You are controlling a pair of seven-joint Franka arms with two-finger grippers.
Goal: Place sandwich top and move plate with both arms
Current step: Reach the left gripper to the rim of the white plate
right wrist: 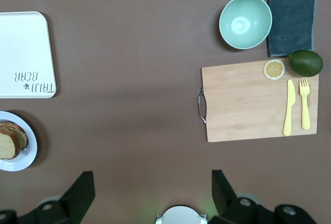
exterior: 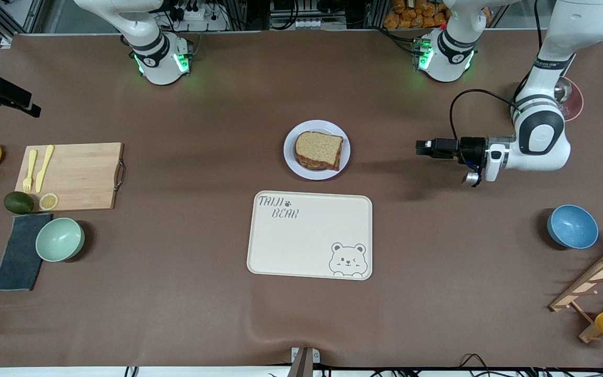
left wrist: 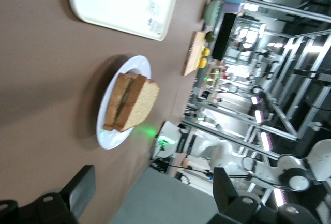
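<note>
sandwich top [exterior: 319,146] on plate [exterior: 292,159]

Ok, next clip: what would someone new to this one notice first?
Probably the finished sandwich, its sandwich top already on, sitting on the plate mid-table, with the cream bear tray just nearer the front camera. Next, the left gripper, open, hovering over bare table toward the left arm's end, pointing at the plate. The right gripper waits open, high above the table.

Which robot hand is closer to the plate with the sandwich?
Left. The left gripper, open, hangs beside the plate, toward the left arm's end of the table. The right gripper, open too, is high over the table between plate and cutting board, at the left edge of the front view.
</note>
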